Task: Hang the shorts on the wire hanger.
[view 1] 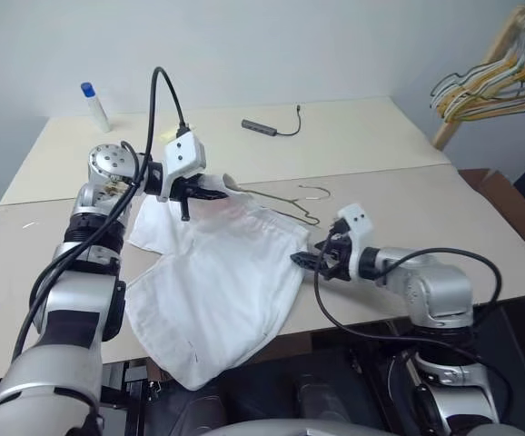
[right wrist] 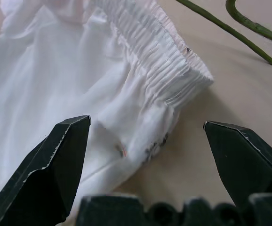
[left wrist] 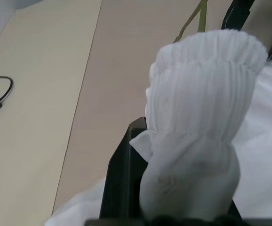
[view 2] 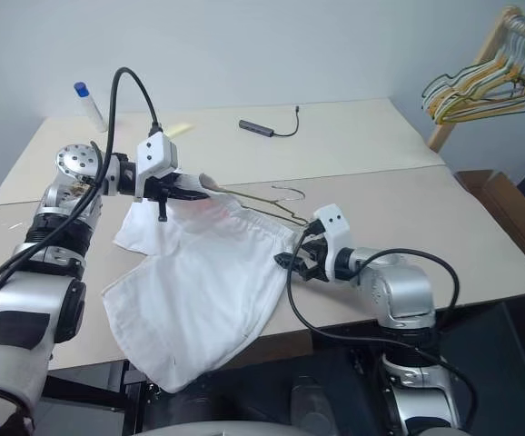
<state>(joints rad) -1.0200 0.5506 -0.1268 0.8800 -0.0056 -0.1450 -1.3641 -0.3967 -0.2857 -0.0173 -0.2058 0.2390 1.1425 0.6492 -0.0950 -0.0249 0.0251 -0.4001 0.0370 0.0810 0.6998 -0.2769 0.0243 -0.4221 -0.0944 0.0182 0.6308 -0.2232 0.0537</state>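
Centrally, my left gripper (view 1: 210, 189) pinches the shorts (view 1: 222, 282) waistband, while my right gripper (view 1: 306, 261), jaws spread, sits just right of the waistband's other end

You look at a plain lab-like room: bare beige tables (view 1: 381, 145), grey wall, a wooden hanger rack (view 1: 494, 54).

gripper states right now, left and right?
Left gripper: shut on the shorts, pinching the gathered waistband.
Right gripper: open, holding nothing, fingers apart beside the waistband corner.
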